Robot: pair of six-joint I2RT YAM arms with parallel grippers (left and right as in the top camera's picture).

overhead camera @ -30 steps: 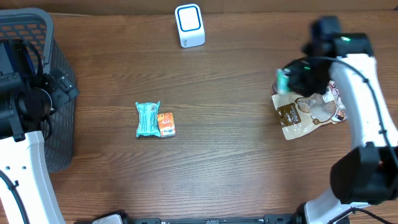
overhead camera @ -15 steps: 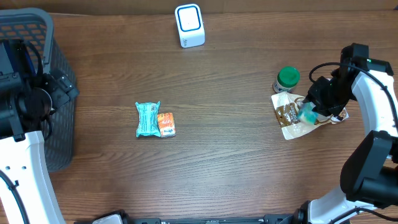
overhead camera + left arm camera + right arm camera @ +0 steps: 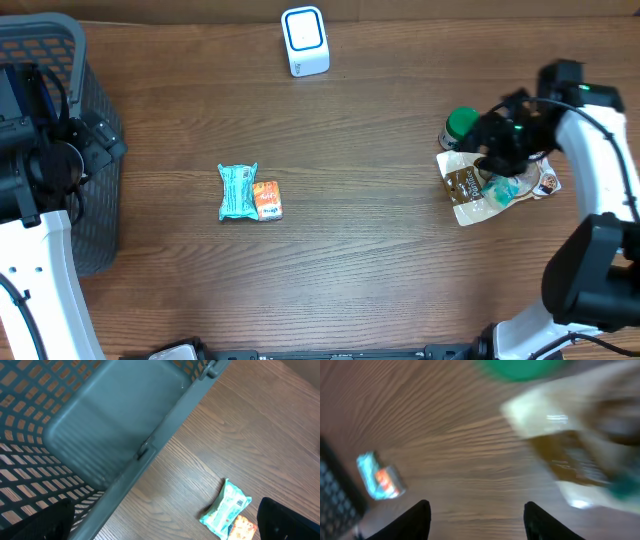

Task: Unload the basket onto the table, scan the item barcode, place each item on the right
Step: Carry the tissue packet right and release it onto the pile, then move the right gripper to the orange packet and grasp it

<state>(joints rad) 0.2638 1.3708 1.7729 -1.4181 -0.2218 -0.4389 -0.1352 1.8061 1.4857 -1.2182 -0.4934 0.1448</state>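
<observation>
Right gripper (image 3: 476, 511) is hovering above the glossy brown snack pouch (image 3: 461, 191), jaws parted, empty; left gripper (image 3: 162, 512) is gaping wide, empty.

Overhead looks straight down on the brown wooden worktop (image 3: 360, 150); both wrist views slant down nearer, sharing the crinkled teal foil packet (image 3: 237, 191).
</observation>
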